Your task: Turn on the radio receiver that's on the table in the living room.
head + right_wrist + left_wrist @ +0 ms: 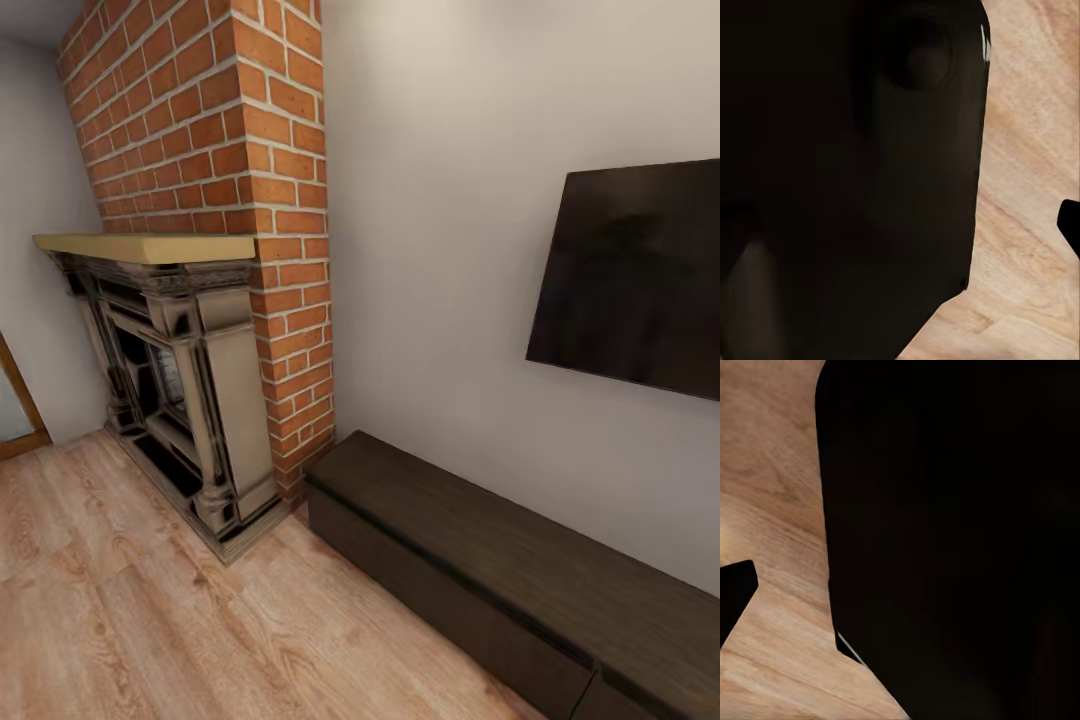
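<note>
The radio receiver and its bench are not to be found in these pictures, so their place cannot be given; the step in hand is judged to be the search for them. What is faced in the head view is a brick chimney (215,120) with an ornate fireplace (175,390) under a pale mantel (145,247), a dark wall screen (635,280) and a long dark low cabinet (500,580) on the light wood plank floor (110,610).

The search would be done well by turning the base away from this wall, with the arms kept tucked, until a glossy grey-brown top is sighted; the cabinet should not be mistaken for it.

In each wrist view a large black body (952,540) blocks most of the frame, with floor beside it. Whether either tool is released or clenched cannot be told, and the black shapes at the edges are too cut off to name.
</note>
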